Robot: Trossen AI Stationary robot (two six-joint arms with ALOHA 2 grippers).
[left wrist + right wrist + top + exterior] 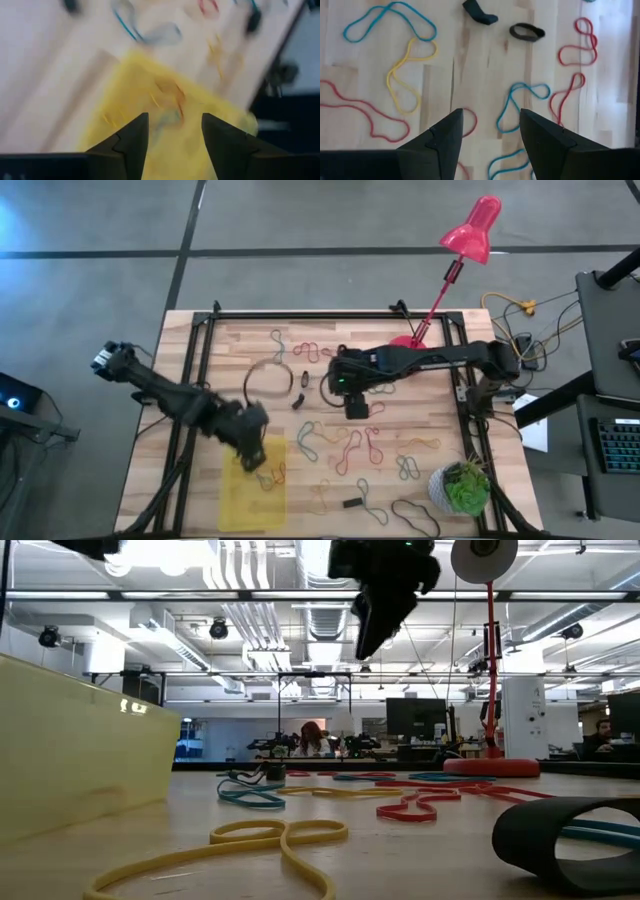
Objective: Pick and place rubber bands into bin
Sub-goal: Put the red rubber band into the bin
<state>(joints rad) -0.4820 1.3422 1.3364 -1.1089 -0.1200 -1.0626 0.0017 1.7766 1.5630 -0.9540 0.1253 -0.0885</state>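
With our left gripper (pixel 250 448) spread over the bin (pixel 240 498), a band could cling to a finger and ride back out, while most rubber bands (pixel 345 448) lie loose under our parted, empty right gripper (pixel 356 402).

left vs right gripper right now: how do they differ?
Position: the left gripper is over the yellow bin; the right gripper hangs over loose rubber bands mid-table. Below the fingers: the left wrist view shows the bin with bands inside; the right wrist view shows bare wood and scattered bands. Shared: both show open, empty jaws.
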